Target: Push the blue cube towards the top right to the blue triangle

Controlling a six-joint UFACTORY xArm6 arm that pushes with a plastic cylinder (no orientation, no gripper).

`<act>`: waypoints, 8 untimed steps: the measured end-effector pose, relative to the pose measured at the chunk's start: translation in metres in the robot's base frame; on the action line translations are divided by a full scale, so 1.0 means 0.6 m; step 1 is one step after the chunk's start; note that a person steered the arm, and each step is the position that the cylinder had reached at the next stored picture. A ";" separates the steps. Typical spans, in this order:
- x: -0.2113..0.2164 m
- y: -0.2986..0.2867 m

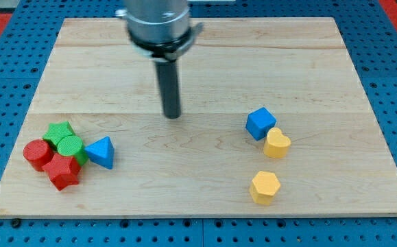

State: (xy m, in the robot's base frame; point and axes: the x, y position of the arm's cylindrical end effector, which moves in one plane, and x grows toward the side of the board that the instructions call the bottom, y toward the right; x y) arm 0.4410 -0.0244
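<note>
The blue cube [260,123] sits right of the board's middle, touching a yellow heart [277,143] at its lower right. The blue triangle [101,152] lies at the lower left, next to a cluster of green and red blocks. My tip [173,115] is moving just over the board near the centre, left of the blue cube and up and to the right of the blue triangle, touching no block.
A green star [59,132], a green cylinder [70,147], a red cylinder [38,154] and a red star-like block [64,171] cluster at the lower left. A yellow hexagon [265,187] lies below the heart. The wooden board [321,68] sits on a blue pegboard.
</note>
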 end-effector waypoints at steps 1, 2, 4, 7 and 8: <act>-0.046 0.123; -0.047 0.252; 0.060 0.172; 0.074 -0.079; 0.089 -0.104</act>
